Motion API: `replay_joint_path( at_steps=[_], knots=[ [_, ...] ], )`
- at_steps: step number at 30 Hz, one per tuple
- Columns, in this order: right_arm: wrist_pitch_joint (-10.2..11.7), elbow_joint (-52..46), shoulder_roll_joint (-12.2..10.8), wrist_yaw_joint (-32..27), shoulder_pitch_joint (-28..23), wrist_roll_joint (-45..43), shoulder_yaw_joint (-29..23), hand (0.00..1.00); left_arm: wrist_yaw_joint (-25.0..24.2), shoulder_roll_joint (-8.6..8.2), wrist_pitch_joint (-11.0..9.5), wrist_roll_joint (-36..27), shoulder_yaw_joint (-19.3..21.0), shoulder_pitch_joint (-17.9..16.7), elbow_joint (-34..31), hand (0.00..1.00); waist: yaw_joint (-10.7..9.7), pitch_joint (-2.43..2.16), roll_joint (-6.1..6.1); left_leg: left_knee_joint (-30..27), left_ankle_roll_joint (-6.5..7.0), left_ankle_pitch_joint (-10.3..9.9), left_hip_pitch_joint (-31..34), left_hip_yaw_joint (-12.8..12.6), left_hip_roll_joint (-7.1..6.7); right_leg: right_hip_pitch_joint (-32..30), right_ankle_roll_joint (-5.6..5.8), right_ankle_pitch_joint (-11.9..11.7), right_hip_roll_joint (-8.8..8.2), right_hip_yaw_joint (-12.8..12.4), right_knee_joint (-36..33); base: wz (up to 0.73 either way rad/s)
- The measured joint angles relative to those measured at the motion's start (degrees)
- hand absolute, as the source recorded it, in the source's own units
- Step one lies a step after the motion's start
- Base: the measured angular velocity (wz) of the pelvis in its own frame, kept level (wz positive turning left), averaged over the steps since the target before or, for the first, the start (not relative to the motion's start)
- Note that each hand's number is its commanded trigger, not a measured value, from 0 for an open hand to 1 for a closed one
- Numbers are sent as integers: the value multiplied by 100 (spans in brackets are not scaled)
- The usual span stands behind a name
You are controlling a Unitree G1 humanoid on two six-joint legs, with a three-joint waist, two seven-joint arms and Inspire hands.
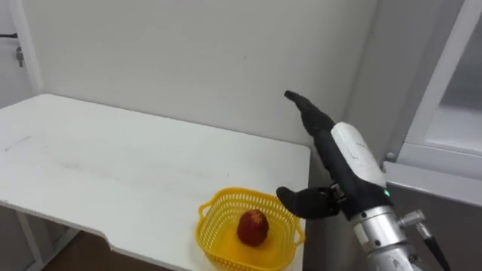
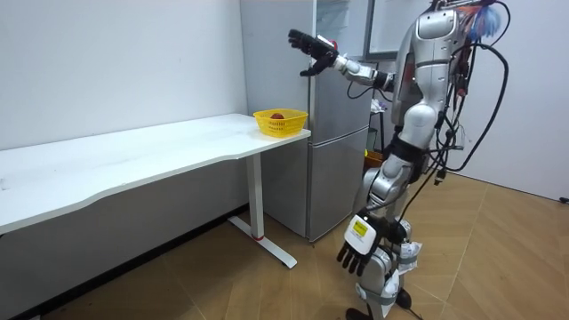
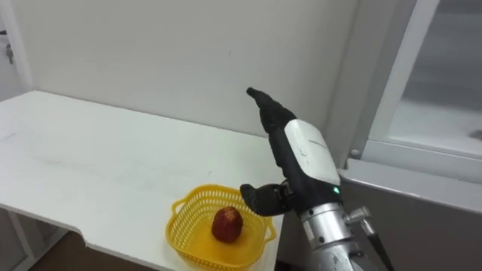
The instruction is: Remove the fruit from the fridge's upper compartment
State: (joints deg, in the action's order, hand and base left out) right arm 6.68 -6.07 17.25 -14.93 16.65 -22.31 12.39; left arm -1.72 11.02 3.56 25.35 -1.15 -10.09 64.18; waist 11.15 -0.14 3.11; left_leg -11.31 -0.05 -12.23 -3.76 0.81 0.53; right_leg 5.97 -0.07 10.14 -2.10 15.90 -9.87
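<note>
Since the red fruit [image 1: 254,226] is already lying in the yellow basket [image 1: 207,229] on the surface [image 1: 113,165] beside the fridge [image 2: 338,151], I am holding my right hand [image 1: 346,158] above it, fingers spread and empty; my left hand [image 2: 358,252] is hanging relaxed.

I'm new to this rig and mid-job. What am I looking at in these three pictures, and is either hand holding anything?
It is a two-legged humanoid standing by a grey fridge. Two pictures come from its head cameras, looking down. The third comes from a camera across the room. Its right robot hand is held up near the table's end, fingers straight, holding nothing. Its left robot hand hangs open by its leg. On the white table sits a yellow basket with a red fruit, likely an apple.
</note>
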Motion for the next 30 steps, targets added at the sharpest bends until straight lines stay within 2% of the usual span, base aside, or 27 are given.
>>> replay_joint_path(
  at_steps=[4, 7, 9, 11, 13, 16, 21, 30],
  knots=[
    [3, -252, -43, -237, -34, 188, -112, 0, 45, -39, -17, -2, 48, -89, 9, 0, -164, 2, -7, 58, -1, 0, -40, -74, 16, -24, -1, 0, 16, -81, 0, -11],
    [206, -560, -260, -570, -331, 299, -410, 0, 210, -75, -76, -17, 37, -147, 58, 0, -313, -2, 1, 70, 0, 0, -72, -83, 16, -4, 0, -1, 21, -135, 1, -1],
    [384, -714, -276, -746, -583, 448, -510, 0, 288, -126, -116, -88, 34, -188, 56, 0, -345, 0, -3, 88, 1, -2, -117, -164, 23, 2, 3, -3, 24, -189, 2, -15],
    [426, -811, -307, -863, -807, 440, -535, 0, 343, -156, -118, -108, 16, -216, 60, 0, -408, 14, -25, 122, 2, -2, -171, -261, 35, -3, 4, -4, 35, -302, -5, -24],
    [444, -909, -422, -949, -1111, 369, -595, 0, 492, -164, -143, -123, 18, -258, 172, 0, -588, 5, -48, 175, 1, -3, -187, -321, 53, -41, 4, -3, 47, -346, -57, -15],
    [447, -1099, -424, -1090, -1304, 375, -797, 0, 588, -176, -159, -234, 20, -270, 229, 0, -719, -16, -80, 182, 0, -3, -186, -423, 66, -112, 0, -6, 67, -473, -91, -19],
    [519, -1340, -384, -1360, -1361, 449, -1183, 0, 651, -198, -207, -270, 21, -282, 221, 0, -924, -42, -125, 179, 0, -3, -209, -490, 78, -121, -10, -12, 80, -524, -94, -9],
    [593, -1344, -357, -1887, -1359, 490, -1529, 0, 650, -199, -269, -333, -145, -278, 221, 0, -959, -19, -48, 175, -2, -3, -236, -547, 85, -123, -16, -15, 106, -605, -63, -2]
  ],
)
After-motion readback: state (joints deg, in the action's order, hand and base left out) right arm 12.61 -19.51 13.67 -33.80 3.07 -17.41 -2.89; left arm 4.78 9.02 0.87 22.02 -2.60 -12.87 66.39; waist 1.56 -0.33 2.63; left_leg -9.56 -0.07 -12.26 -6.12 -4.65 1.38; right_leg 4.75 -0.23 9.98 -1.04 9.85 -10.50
